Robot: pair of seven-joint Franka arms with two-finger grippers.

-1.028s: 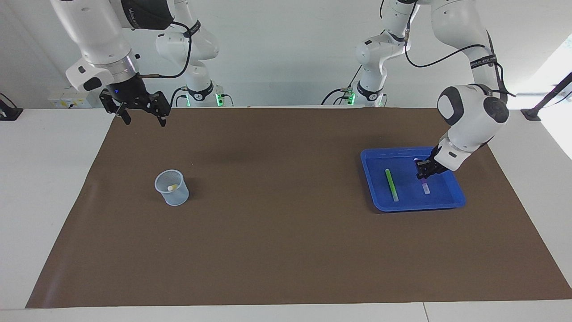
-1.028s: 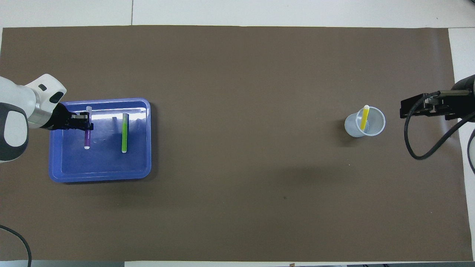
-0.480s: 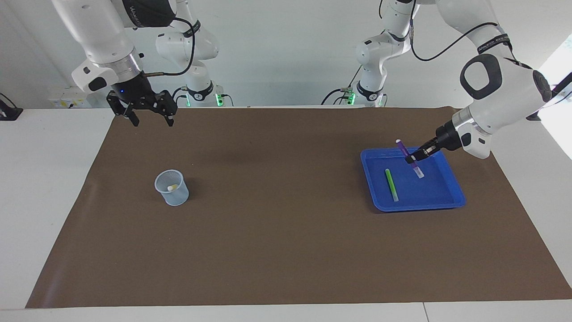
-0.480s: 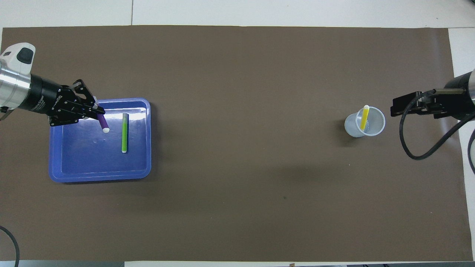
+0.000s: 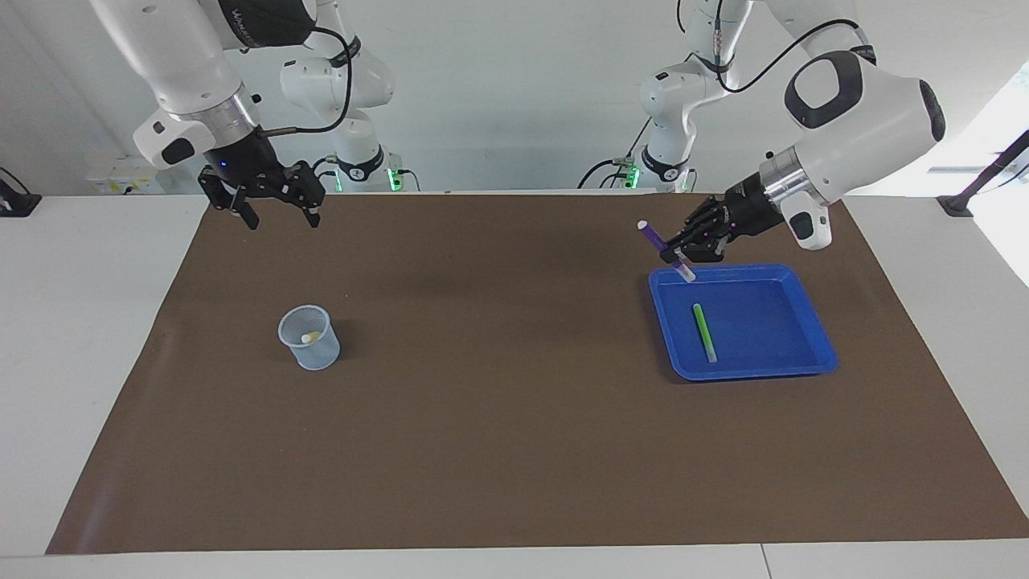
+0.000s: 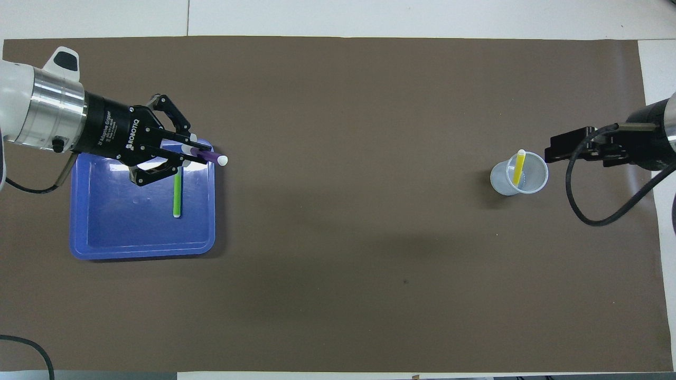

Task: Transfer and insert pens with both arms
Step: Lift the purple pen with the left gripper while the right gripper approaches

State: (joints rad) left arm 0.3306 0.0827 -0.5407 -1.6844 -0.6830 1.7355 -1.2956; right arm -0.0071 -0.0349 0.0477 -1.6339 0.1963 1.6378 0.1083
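**Purple pen lifted clear of the tray, handover pending**

Facing view: the left tool [image 5: 682, 254] is clamped on the purple pen [image 5: 661, 245], which is in the air over the tray's [image 5: 812, 318] 11 o'clock corner, tilted, one pale end up. The green pen [image 5: 705, 331] lies flat in the tray. The right tool [image 5: 281, 215], fingers apart and empty, hangs over the mat's edge at 11 o'clock from the cup [image 5: 310, 338].

Overhead view: the left tool [image 6: 187, 153] grips the purple pen [image 6: 207, 156] with its white tip pointing to 3 o'clock, over the tray's [image 6: 142, 250] 1 o'clock corner. The yellow pen [image 6: 518, 167] stands leaning in the cup [image 6: 501, 182]; the right tool [image 6: 565, 146] hangs at 3 o'clock from it.

The step in hand looks like the carry toward mid-bench. The next move calls for both arms to meet there, with the right tool closing on the pen's free end before the left lets go.
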